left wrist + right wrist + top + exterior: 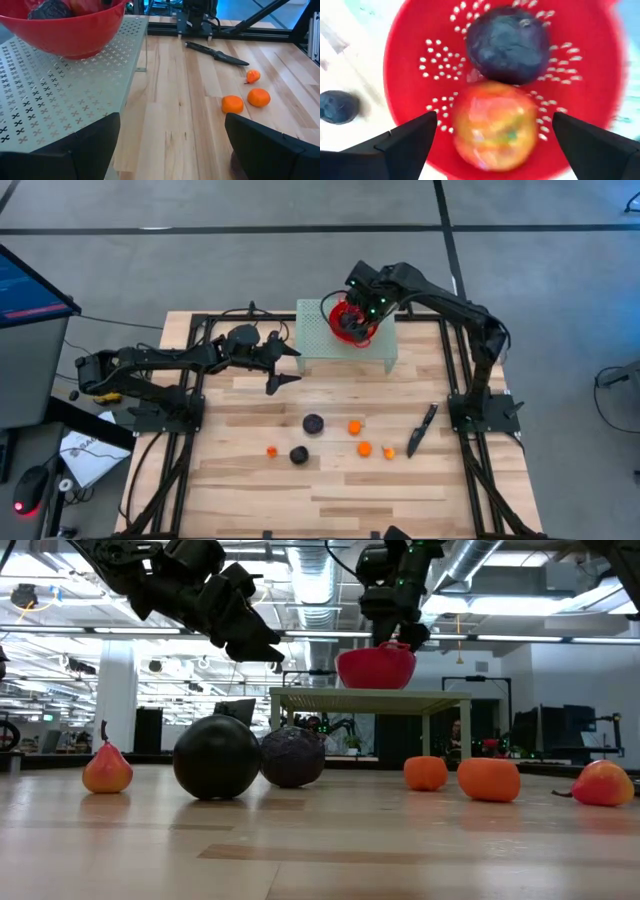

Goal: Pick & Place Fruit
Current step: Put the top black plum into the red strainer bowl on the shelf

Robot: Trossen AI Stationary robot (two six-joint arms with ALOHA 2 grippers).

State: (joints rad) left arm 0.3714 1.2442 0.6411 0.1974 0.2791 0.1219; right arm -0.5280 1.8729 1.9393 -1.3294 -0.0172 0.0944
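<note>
1. Right claw (492, 132): I have it directly over the red perforated plastic bowl (340, 312), fingers spread wide, gripping nothing. The bowl sits on the pale green perforated metal stand (325, 350) at the back of the bench.
2. Bowl contents: one red-yellow round toy fruit (495, 125) and one dark purple round toy fruit (507, 42), touching each other.
3. Left claw (280, 365): it hangs above the bench beside the stand, fingers well apart, empty.
4. Fruit on the light wooden bench (340, 490): two dark round toy fruits (313, 423) and four small orange toy fruits (354, 427), scattered across the middle, apart from one another.
5. Black-handled knife (421, 428): it lies on the bench near the right arm's base, just beside the nearest orange fruit.
6. Risk, bowl: I judge that a careless lift could catch the rim with a finger and tip or slide it off the stand.
7. Risk, round fruit: a pinch off-centre would likely send one rolling toward the bench edge.
8. Risk, knife: a reach for the nearest orange fruit may strike it.
9. Risk, arms: both working near the stand could collide.
</note>
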